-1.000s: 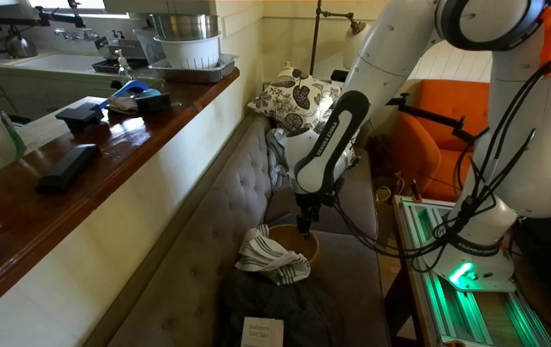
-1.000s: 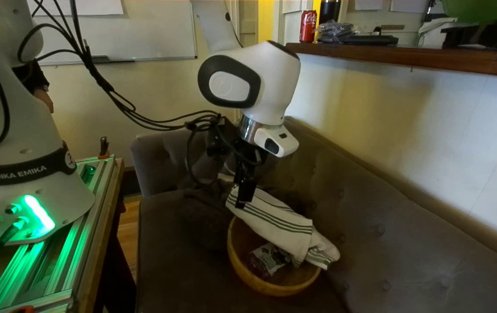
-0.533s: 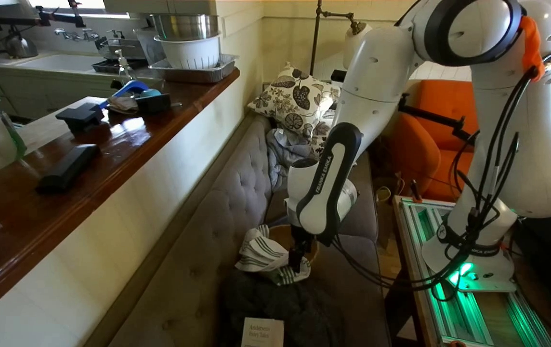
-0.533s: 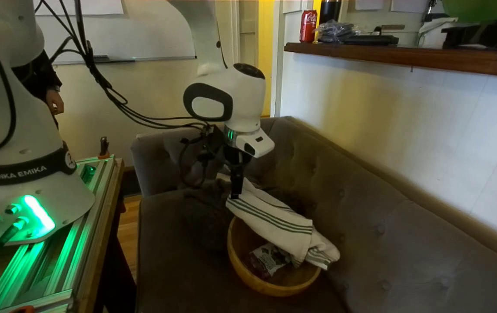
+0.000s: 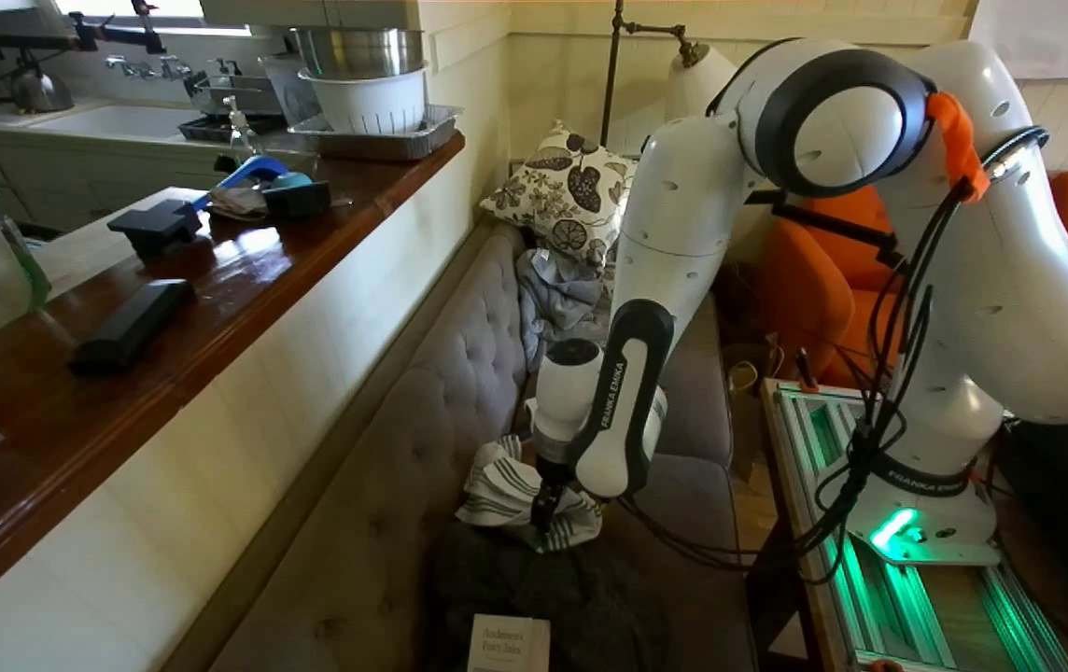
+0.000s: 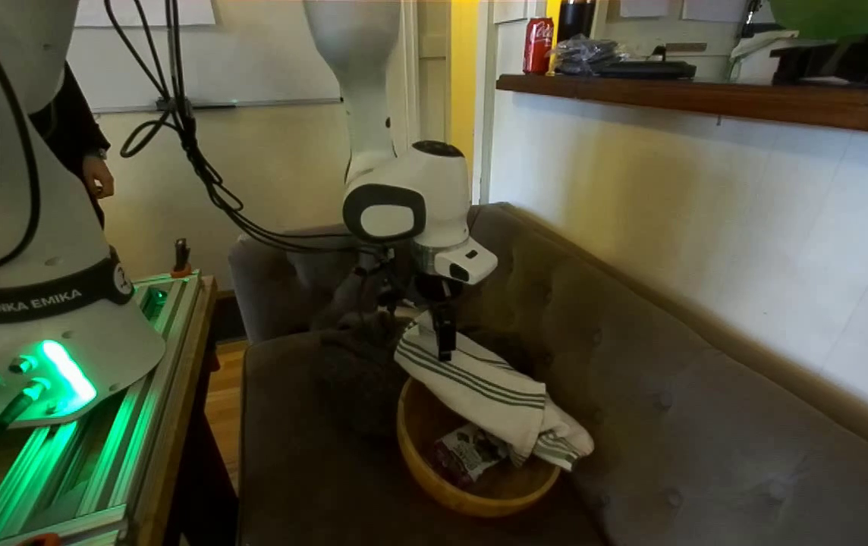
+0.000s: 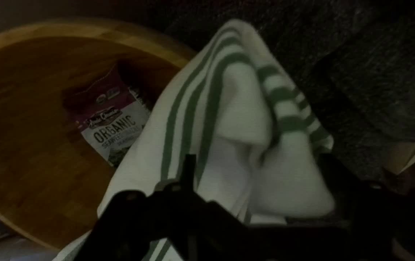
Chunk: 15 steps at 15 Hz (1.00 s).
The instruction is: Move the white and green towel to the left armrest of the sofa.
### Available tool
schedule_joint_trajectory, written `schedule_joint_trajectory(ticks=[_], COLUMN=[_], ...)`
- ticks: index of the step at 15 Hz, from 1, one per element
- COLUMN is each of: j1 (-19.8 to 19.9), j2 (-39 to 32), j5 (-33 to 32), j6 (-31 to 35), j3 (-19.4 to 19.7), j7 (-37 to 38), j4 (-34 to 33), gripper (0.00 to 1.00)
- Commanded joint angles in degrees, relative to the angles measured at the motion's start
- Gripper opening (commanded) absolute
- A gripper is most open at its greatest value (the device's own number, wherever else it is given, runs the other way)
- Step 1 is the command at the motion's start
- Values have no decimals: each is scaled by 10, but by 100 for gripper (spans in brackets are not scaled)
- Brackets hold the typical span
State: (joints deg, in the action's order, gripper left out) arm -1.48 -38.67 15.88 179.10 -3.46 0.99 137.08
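Only the wrist view shows the gripper [image 7: 259,165] spread, the white and green towel [image 7: 193,119] visible between its jaws.

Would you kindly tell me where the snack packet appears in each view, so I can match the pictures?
In an exterior view: snack packet low, just right of centre, inside the wooden bowl.
In the wrist view: snack packet left of centre, inside the wooden bowl.
In an exterior view: white and green towel visible, snack packet not.
Landmark all views share: the white and green towel.
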Motion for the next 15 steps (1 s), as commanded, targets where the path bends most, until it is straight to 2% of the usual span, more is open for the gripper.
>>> schedule_joint_trajectory(ticks=[1,4,7,8,9,13,15], j1=[-102,-181,-212,-203,-188,-160,-143], j2=[4,20,25,30,36,57,72], j5=[-17,-7,-19,-28,-36,-58,-69], j6=[40,19,-32,-54,-70,-117,-114], j3=[93,179,217,212,201,176,156], j7=[75,121,137,133,127,125,115], j4=[9,38,52,54,54,55,60], gripper=[54,31,11,3,1,2,2])
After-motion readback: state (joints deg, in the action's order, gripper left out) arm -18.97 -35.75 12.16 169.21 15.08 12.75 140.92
